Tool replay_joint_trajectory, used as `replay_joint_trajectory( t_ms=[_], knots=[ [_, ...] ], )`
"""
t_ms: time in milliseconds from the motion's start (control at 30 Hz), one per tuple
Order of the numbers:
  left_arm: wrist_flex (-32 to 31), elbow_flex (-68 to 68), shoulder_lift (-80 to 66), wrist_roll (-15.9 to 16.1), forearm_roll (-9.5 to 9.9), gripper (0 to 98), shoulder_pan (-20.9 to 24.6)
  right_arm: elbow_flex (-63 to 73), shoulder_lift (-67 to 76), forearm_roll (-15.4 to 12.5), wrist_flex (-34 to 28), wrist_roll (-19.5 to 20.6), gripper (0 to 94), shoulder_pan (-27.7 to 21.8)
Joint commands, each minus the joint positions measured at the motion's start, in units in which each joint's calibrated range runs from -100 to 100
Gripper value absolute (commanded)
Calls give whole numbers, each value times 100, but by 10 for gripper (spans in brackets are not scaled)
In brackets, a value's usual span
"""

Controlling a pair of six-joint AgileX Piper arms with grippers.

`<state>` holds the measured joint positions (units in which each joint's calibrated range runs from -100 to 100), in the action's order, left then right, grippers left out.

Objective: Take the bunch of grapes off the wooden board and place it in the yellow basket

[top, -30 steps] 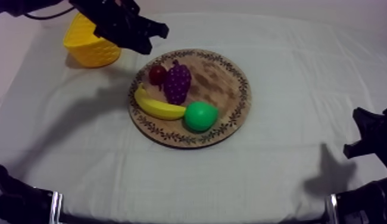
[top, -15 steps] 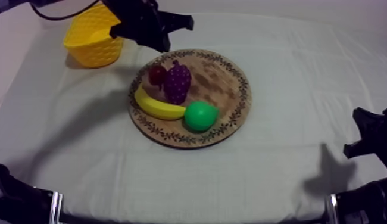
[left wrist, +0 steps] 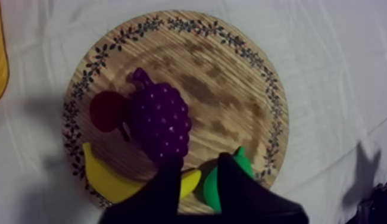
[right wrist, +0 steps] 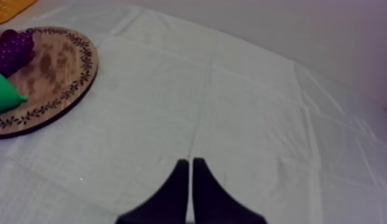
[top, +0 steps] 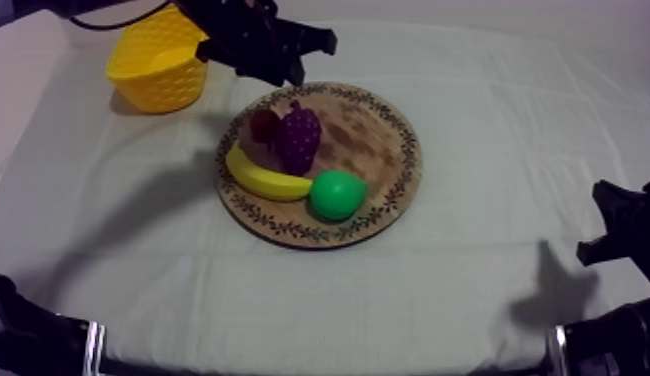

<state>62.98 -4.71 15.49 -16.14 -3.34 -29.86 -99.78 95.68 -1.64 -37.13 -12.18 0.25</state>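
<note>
Grey-white in colour, the cloth (top: 489,120) is spread over the whole table. On it, near the middle, the round wooden board (top: 381,142) with its patterned rim is laid flat. The yellow basket (top: 154,75) is set upright on the cloth at the far left, apart from the board. The left gripper (left wrist: 196,174) is held above the board's far rim, on the side nearest the basket. Its two black fingers (left wrist: 167,182) are spread, and nothing is caught between them. The right gripper (right wrist: 190,174) is kept low over bare cloth at the right side, well apart from the board, with its fingers pressed together into a narrow wedge. The banana (top: 264,180) is laid along the board's left rim. The bunch of grapes (top: 297,138) is found on the board, just behind the banana. The green pear (top: 337,194) is placed against the banana's end. The small red fruit (top: 264,123) is tucked against the grapes on the basket side.
</note>
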Motion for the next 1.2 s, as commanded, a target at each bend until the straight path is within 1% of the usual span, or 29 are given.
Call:
replay_joint_trajectory(
  t_ms=[0,167,300,433,533,733,933,1167],
  knots=[
    [-15,-21,-8,34,-43,439,10,1,0,0,-5,0,5,-2],
    [-107,-85,-10,100,-193,596,87,1,0,0,-5,0,5,-2],
    [-326,-158,-8,264,-281,670,109,1,0,0,-5,0,5,-2],
    [-479,-195,14,349,-327,727,114,1,0,0,-5,0,5,-2],
    [-532,-212,54,367,-356,755,124,1,0,0,-5,0,5,-2],
    [-489,-192,228,238,-343,801,146,1,0,0,-5,0,5,-2],
    [-275,5,586,-28,-247,818,146,1,0,0,-5,0,5,-2],
    [-22,459,1249,-232,-188,825,133,1,0,0,-5,0,5,-2]
  ],
)
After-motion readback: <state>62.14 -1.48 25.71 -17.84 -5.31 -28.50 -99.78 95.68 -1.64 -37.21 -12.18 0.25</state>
